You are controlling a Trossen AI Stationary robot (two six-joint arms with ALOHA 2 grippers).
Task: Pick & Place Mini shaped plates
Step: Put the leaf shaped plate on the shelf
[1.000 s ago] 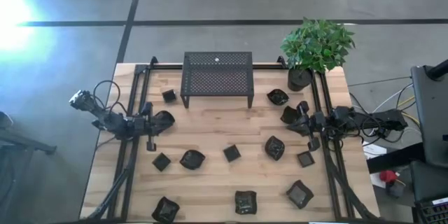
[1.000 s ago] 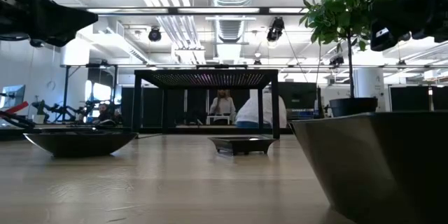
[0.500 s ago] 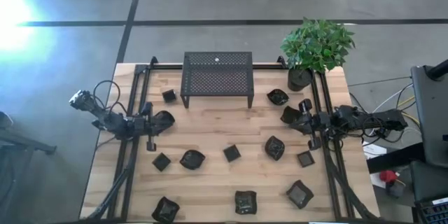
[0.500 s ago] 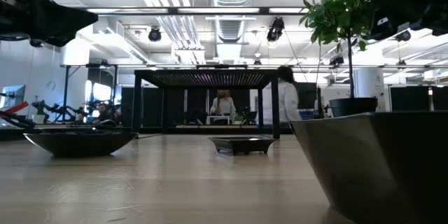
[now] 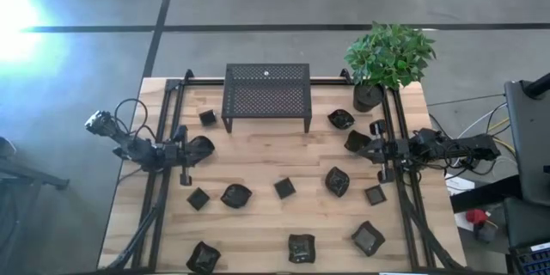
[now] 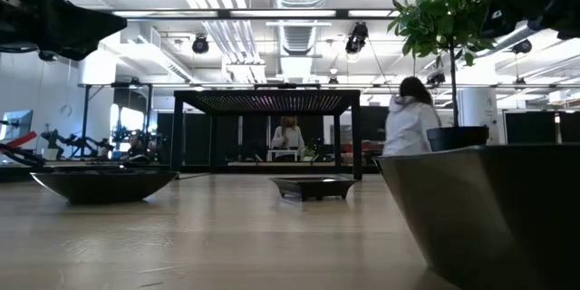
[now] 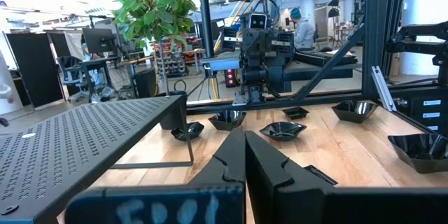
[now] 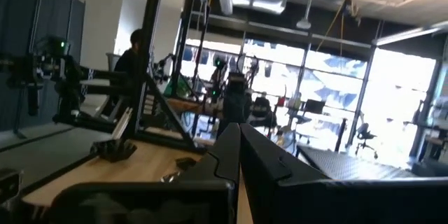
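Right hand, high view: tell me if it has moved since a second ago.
Yes. The right hand has drawn back toward the table's right edge, away from the perforated rack.

Pale wood table [image 5: 258,159], perforated metal rack [image 5: 266,94], glossy plates [image 5: 236,195]

Legible text, labels, brands, numbers, signs: none.

Only candidate: pale smeared marks on the dark gripper body [image 7: 157,210] at the near edge of the left wrist view; letter-like, but too blurred to read.
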